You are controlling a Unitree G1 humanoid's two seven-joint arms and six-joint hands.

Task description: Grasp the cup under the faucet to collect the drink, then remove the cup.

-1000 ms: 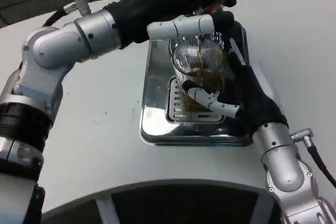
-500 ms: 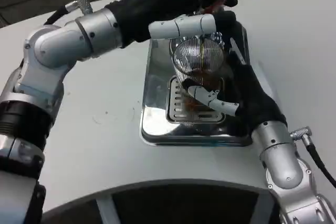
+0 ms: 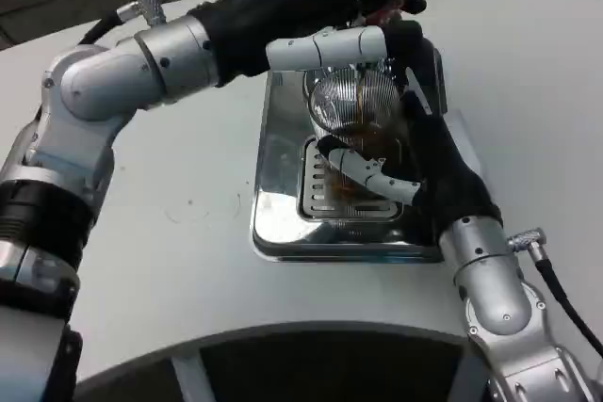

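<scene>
- Head view, nearest first: my right hand (image 3: 429, 171) comes up from the near right edge of the surface and is open around the glass cup (image 3: 356, 115), thumb across its lower front. I don't hold it yet; it stands still while it fills.
- That cup stands upright on the grated drip tray (image 3: 311, 204) of the chrome dispenser base (image 3: 283, 138), which sits toward the far middle of the white surface (image 3: 170, 261). I judge it is placed there to sit right under the spout; brown liquid shows in its lower part.
- Farther back, my left hand (image 3: 320, 16) reaches in from the left edge and lies over the top of the machine, one white finger (image 3: 325, 47) stretched across just above the cup's rim. It seems to press the tap; whether it grips a lever I cannot tell.
- Collecting looks to be underway, so lifting the cup away comes later, once the flow stops.
</scene>
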